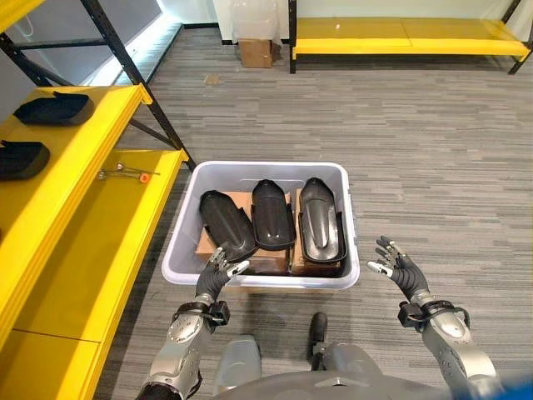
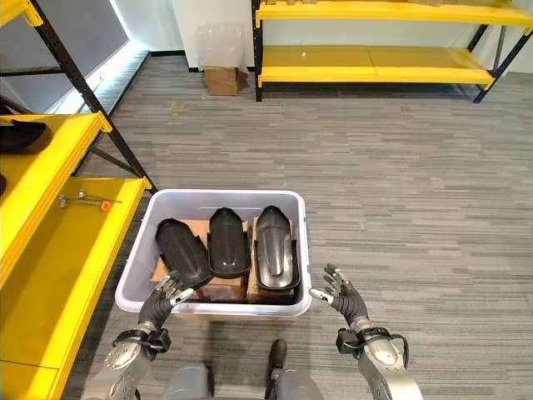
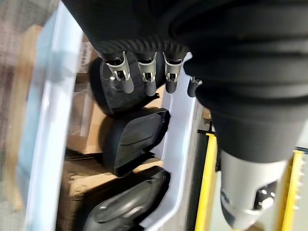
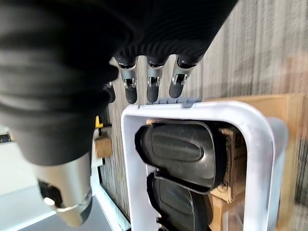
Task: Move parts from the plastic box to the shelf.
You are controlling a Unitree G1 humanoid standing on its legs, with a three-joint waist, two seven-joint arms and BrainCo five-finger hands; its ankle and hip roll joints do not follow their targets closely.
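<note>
Parts, three black moulded shells, lie side by side in the plastic box point(image 1: 348, 218) on a brown support above the grey carpeted floor point(image 1: 416, 150): the left part point(image 1: 226, 222) is angled, the middle part point(image 1: 272, 214) lies lengthwise and the right part point(image 1: 321, 218) is the glossiest, all resting on brown cardboard pieces point(image 1: 208, 243) in the bottom of the box. The box is pale grey-white with a rounded rim and sits just right of the yellow shelf point(image 1: 92, 225), whose black uprights rise at the far left. On the upper level of that shelf two more black parts already rest, one farther point(image 1: 53, 108) and one nearer point(image 1: 21, 158), well apart from the box. On the lower level a small tool with an orange tip point(image 1: 123, 173) lies near the far edge. The left hand point(image 1: 218, 268) hovers at the near left corner of the box, over its rim, fingers relaxed and spread, holding nothing. The right hand point(image 1: 395, 263) hangs just outside the near right corner, apart from the rim, fingers likewise straight and loosely spread, empty. Far across the floor stand another low yellow shelf point(image 1: 400, 37) and a small cardboard carton point(image 1: 256, 52).
</note>
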